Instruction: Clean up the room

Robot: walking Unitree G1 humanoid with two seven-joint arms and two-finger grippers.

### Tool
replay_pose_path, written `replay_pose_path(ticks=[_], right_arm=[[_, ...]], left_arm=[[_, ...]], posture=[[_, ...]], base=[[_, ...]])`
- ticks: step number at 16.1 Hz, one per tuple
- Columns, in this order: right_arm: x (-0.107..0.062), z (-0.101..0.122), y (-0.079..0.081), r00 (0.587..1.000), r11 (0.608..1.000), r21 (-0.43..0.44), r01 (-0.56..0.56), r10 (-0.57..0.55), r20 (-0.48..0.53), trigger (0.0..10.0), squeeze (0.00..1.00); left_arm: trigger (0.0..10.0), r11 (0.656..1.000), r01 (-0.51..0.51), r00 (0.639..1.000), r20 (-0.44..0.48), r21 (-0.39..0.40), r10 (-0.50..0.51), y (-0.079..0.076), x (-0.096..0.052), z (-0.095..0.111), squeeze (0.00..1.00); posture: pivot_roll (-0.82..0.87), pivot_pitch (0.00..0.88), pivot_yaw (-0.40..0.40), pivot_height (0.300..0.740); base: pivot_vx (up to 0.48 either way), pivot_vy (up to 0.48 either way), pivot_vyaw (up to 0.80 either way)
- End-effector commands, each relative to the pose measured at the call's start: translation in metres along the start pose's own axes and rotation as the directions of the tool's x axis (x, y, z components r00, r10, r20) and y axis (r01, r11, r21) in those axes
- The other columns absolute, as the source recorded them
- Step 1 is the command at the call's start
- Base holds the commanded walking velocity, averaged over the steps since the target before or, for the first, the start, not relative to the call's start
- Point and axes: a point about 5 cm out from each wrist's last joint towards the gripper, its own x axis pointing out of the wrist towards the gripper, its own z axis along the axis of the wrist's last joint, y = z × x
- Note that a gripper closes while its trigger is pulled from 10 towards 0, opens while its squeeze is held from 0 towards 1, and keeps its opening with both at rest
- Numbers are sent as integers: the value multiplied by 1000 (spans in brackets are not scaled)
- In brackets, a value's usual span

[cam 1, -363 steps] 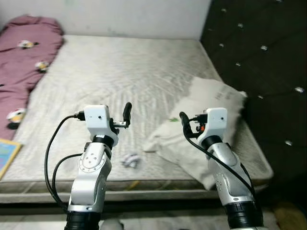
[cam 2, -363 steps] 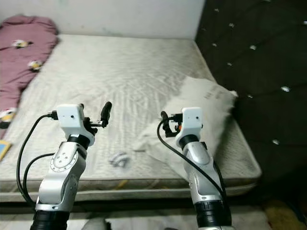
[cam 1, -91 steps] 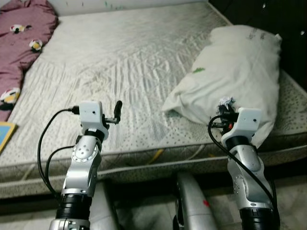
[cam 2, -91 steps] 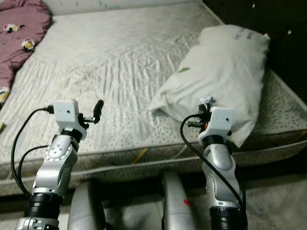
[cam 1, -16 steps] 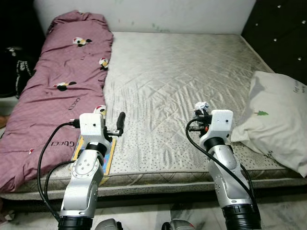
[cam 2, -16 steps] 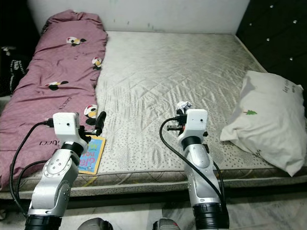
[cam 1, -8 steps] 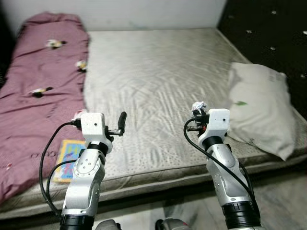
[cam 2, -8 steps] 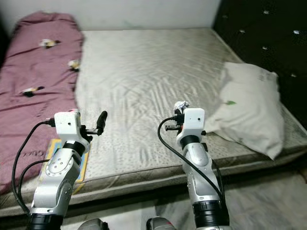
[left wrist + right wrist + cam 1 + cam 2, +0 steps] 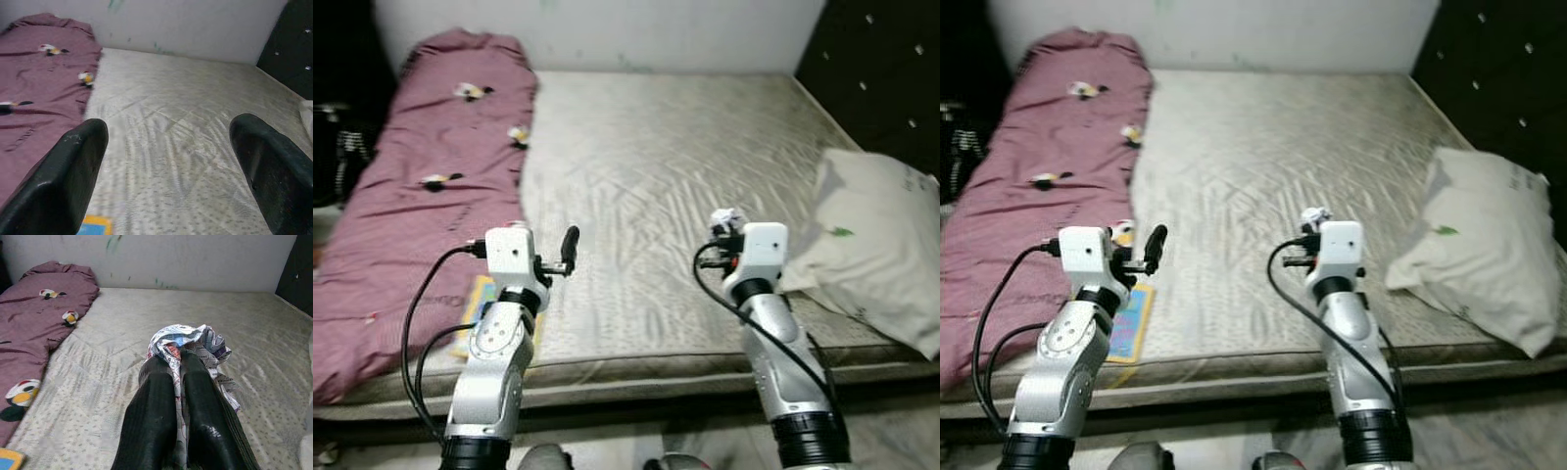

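My right gripper [image 9: 177,363] is shut on a crumpled paper wad [image 9: 195,341], white with coloured print, held above the near edge of the grey mattress [image 9: 656,157]. The wad [image 9: 725,217] pokes out above the fingers in the eye view. My left gripper [image 9: 166,147] is open and empty, raised over the mattress's near left part, its fingers [image 9: 570,243] pointing forward. A maroon quilt [image 9: 431,166] with small cartoon prints lies along the left side of the bed. A white pillow [image 9: 876,235] rests at the right edge.
A thin blue and yellow book [image 9: 1126,318] lies on the mattress near the quilt, below my left gripper. A dark tufted headboard [image 9: 881,69] rises on the right. A white wall [image 9: 607,29] closes the far side. Floor shows below the bed's near edge.
The camera has swung back to the left, so the quilt shows more and the pillow sits further right. Both arms have moved since the first pictures; the right gripper has closed on the wad.
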Motion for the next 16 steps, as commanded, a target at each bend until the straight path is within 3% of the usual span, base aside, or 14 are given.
replay_pose_path(ticks=[1,5,12,16], right_arm=[[1,-2,2,1000,1000,11,-4,5,-22,10000,0],[-1,-5,3,999,1000,10,-7,7,-34,10000,0],[-3,-4,4,1000,1000,2,-12,12,-23,10000,0],[-2,-1,7,1000,1000,-1,-27,27,-4,10000,0]], left_arm=[[10000,1000,-1,1000,-15,3,2,3,-1,-2,0],[10000,1000,-10,1000,-14,11,10,6,0,-1,0],[10000,1000,-25,1000,-16,10,25,7,-3,-2,0],[10000,1000,-11,1000,16,19,10,5,-1,3,0]], posture=[[-9,0,-30,740],[-10,0,-29,740],[-9,0,-29,740],[-7,0,-29,740]], base=[[0,476,0],[0,476,-473],[0,476,0],[0,0,0]])
